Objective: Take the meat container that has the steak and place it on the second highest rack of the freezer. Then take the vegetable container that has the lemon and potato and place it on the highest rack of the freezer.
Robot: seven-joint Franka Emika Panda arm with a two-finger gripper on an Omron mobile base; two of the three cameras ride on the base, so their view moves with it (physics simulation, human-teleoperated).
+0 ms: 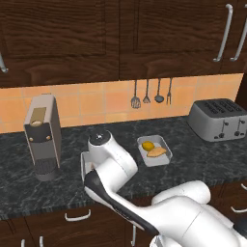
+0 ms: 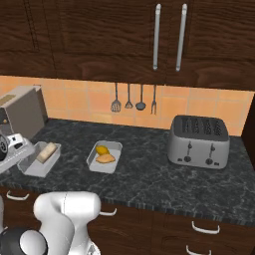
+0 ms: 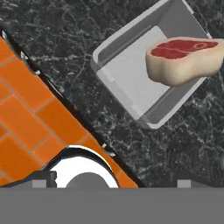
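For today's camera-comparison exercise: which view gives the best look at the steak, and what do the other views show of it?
The hand view: the steak lies close below, red top and cream fat side plain, in its grey container. The right base view shows it small and pale at the left. In the left base view I cannot pick it out.

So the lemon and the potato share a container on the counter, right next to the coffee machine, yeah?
Not quite. The lemon and potato do share a container, but it sits toward the toaster; the steak's container is nearer the coffee machine, as the right base view shows.
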